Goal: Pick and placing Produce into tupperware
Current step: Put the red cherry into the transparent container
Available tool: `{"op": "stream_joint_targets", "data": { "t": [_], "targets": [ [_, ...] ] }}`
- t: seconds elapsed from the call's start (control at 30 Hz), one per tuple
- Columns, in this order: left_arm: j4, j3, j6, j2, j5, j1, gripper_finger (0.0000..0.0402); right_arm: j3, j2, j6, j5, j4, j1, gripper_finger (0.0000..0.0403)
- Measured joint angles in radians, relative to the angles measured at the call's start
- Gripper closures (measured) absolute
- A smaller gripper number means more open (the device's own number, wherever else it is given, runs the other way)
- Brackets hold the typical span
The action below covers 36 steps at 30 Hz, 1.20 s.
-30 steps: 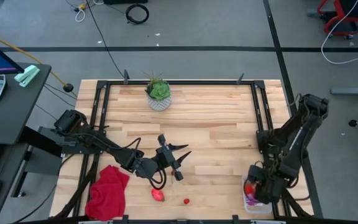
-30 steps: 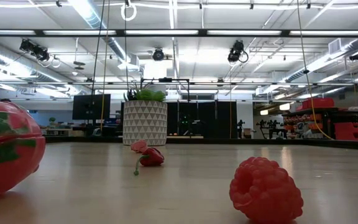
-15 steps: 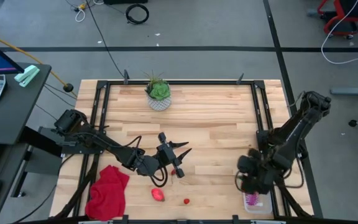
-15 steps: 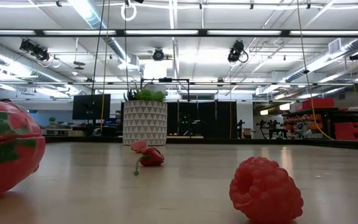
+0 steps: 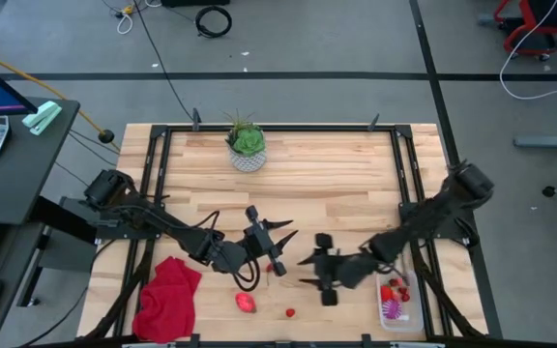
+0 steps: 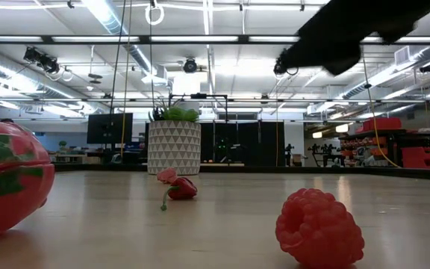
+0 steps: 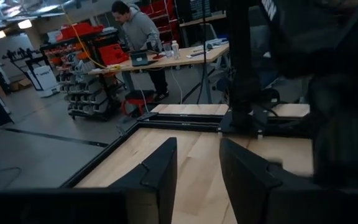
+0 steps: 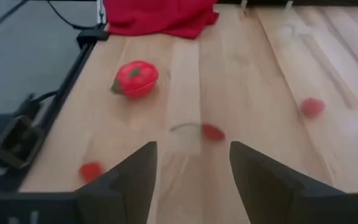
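Right pincer (image 5: pixel 315 272) has swung away from the tupperware (image 5: pixel 395 302) at the desk's (image 5: pixel 337 184) near right corner and out toward the middle, jaws apart and empty. The tub now shows red berries plus the purple ball inside, so a drop-off looks done. Remaining produce: big red piece (image 5: pixel 247 304), raspberry (image 5: pixel 289 313), another small berry (image 8: pixel 212 132) in the right wrist view. Left pincer (image 5: pixel 279 249) waits mid-desk, open, empty. Likely next: another pick.
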Motion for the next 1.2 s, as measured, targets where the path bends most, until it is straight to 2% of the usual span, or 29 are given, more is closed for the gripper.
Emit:
{"op": "stream_joint_targets", "data": {
  "t": [0.27,0.6,0.8,0.97,1.07,1.2],
  "targets": [
    [-0.001,0.0,0.078,-0.06,-0.038,-0.006,0.0283,0.0,0.19,-0.024,-0.168,0.27,-0.148,0.0192],
    [-0.001,0.0,0.167,-0.082,-0.041,-0.009,0.0285,0.023,0.358,-0.055,-0.234,0.487,-0.195,0.0194],
    [0.0,0.0,0.183,-0.082,-0.041,0.003,0.0286,0.188,0.462,-0.098,-0.248,0.418,-0.194,0.0194],
    [-0.001,0.0,0.191,-0.082,-0.041,0.003,0.0283,0.321,0.489,-0.106,-0.24,0.159,-0.199,0.0196],
    [-0.001,0.0,0.191,-0.082,-0.041,-0.001,0.0287,0.338,0.483,-0.087,-0.235,0.029,-0.199,0.02],
    [-0.001,0.0,0.201,-0.082,-0.041,-0.005,0.0289,0.331,0.483,-0.076,-0.235,0.009,-0.199,0.0206]
  ]
}}
